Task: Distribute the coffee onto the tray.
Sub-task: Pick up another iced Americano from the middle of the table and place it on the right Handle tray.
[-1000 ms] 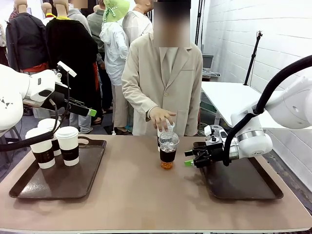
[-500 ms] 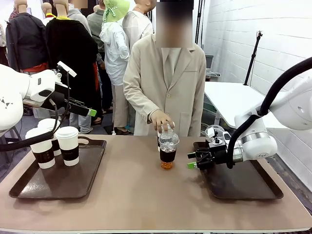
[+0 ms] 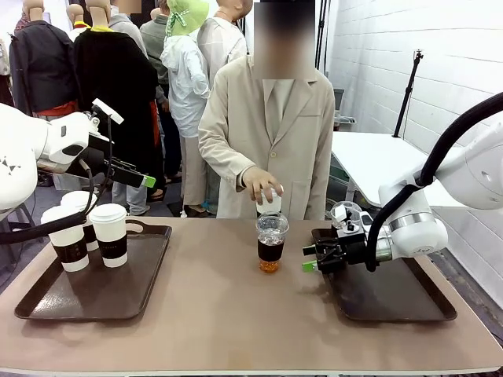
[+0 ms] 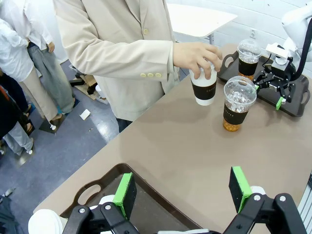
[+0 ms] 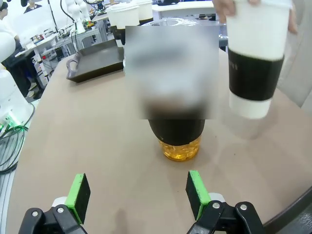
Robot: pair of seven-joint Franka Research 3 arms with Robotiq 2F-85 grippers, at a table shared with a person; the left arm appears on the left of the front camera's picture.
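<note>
The person's hand [image 3: 262, 182] is now lifting a white cup [image 3: 269, 203] clear of the surface [image 3: 212, 314]. A moment ago it was only resting on the lid while that cup was standing just behind the iced cup [image 3: 270, 243]. Over the same stretch the right hand [image 3: 307, 259] has been drawing back a little towards the right tray [image 3: 409, 302]. It is now holding at the tray's edge nearest the middle, jaws spread, gripping nothing and pointing at the iced cup. As I am reading it, this is leaving the iced cup standing free, so the way is opening for the right hand to take it while the person is dealing with the white cup.

The iced cup is standing upright between the two trays, apart from both. It is showing clear plastic under a domed lid, a dark sleeve round its middle and amber liquid beneath. The white cup is wearing a dark brown sleeve and is hanging upright in the person's grip, above and behind the iced one. A second iced cup [image 4: 249, 53] is sitting on the right tray, and three white sleeved cups [image 3: 109, 234] are waiting on the left tray [image 3: 102, 294]. The left hand [image 4: 183, 191] is hovering raised above that tray's inner end, jaws wide apart and empty
</note>
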